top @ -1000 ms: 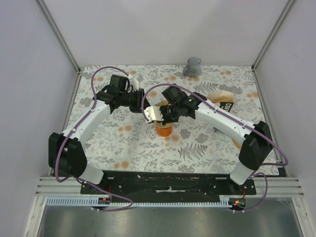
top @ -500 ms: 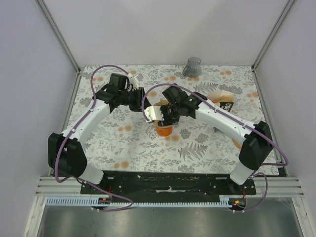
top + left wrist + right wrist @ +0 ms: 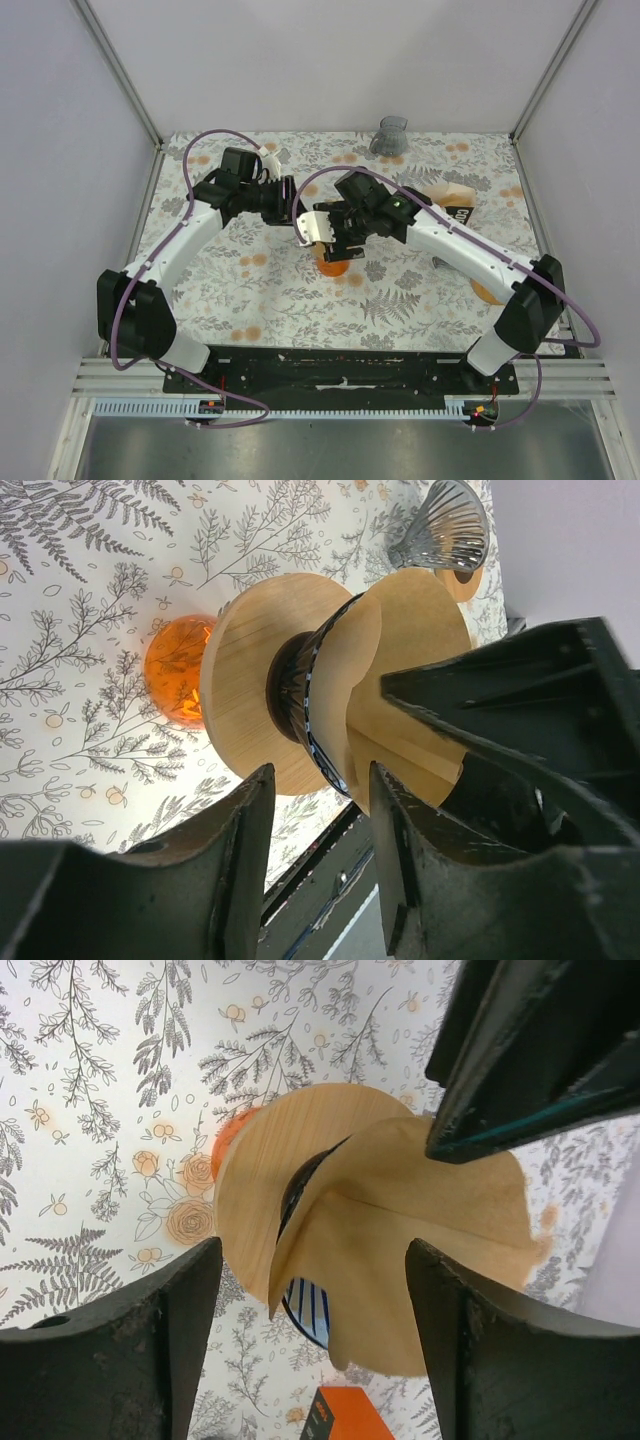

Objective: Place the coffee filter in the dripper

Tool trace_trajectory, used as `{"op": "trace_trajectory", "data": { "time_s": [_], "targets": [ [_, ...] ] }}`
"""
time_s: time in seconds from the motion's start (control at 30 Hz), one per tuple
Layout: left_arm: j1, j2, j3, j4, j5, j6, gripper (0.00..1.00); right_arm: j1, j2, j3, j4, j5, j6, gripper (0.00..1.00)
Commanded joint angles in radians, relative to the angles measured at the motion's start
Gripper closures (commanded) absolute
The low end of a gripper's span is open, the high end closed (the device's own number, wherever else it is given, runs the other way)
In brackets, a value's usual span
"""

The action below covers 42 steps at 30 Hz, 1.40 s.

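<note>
While the left hand (image 3: pixel 318 775) and right hand (image 3: pixel 315 1248) gape, the coffee filter (image 3: pixel 400 1250) is between their fingers at the dripper (image 3: pixel 258 1175).

Here we are in a robot test cell, a lab rig through and through! Bare pale wall panels (image 3: pixel 330 60) rise behind the left pincer (image 3: pixel 296 215) and the right pincer (image 3: pixel 325 235) and close in on both sides, framed by aluminium posts (image 3: pixel 120 75). Beneath the pincers, a flower-print cloth covers the counter (image 3: pixel 250 295). On the near side of the pincers, the left arm (image 3: pixel 185 240) and right arm (image 3: pixel 460 250) run back to a black base plate (image 3: pixel 340 368) set on metal rails (image 3: pixel 120 380). Purple cables (image 3: pixel 205 145) loop along both arms. The wrist cameras show that same printed cloth under the pincers.
</note>
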<state>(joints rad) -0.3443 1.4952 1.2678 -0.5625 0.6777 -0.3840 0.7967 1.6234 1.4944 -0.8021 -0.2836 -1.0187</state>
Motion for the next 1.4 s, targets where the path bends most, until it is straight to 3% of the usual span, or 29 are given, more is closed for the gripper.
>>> {"op": "trace_trajectory", "data": {
  "time_s": [0.0, 0.27, 0.37, 0.4, 0.43, 0.5, 0.53, 0.6, 0.73, 0.83, 1.03, 1.37],
  "targets": [
    [-0.002, -0.039, 0.051, -0.013, -0.021, 0.048, 0.49, 0.004, -0.085, -0.002, 0.023, -0.032, 0.008, 0.13],
    [-0.001, -0.053, 0.087, -0.045, -0.041, 0.085, 0.38, 0.009, -0.189, -0.026, 0.033, -0.078, 0.006, 0.13],
    [0.007, -0.055, 0.107, -0.06, -0.056, 0.102, 0.36, 0.025, -0.249, -0.055, 0.06, -0.083, -0.014, 0.18],
    [0.011, -0.055, 0.113, -0.063, -0.059, 0.105, 0.36, 0.036, -0.264, -0.068, 0.063, -0.095, -0.044, 0.26],
    [0.021, -0.055, 0.12, -0.069, -0.069, 0.109, 0.36, 0.048, -0.286, -0.089, 0.07, -0.11, -0.079, 0.46],
    [0.043, -0.052, 0.137, -0.082, -0.075, 0.117, 0.36, 0.081, -0.332, -0.152, 0.089, -0.153, -0.183, 0.75],
    [0.057, -0.053, 0.146, -0.089, -0.081, 0.123, 0.36, 0.099, -0.356, -0.198, 0.093, -0.179, -0.261, 0.84],
    [0.083, -0.058, 0.156, -0.097, -0.089, 0.132, 0.36, 0.131, -0.388, -0.271, 0.113, -0.216, -0.364, 0.93],
    [0.123, -0.067, 0.159, -0.102, -0.095, 0.143, 0.34, 0.167, -0.369, -0.382, 0.138, -0.224, -0.526, 1.0],
    [0.145, -0.076, 0.156, -0.102, -0.092, 0.145, 0.34, 0.216, -0.312, -0.463, 0.197, -0.119, -0.581, 1.0],
    [0.166, -0.095, 0.146, -0.102, -0.092, 0.154, 0.34, 0.242, -0.234, -0.672, 0.539, 0.099, -0.695, 0.99],
    [0.192, -0.093, 0.145, -0.096, -0.072, 0.149, 0.34, 0.197, 0.013, -0.712, 0.822, 0.241, -0.762, 1.0]
  ]
}}
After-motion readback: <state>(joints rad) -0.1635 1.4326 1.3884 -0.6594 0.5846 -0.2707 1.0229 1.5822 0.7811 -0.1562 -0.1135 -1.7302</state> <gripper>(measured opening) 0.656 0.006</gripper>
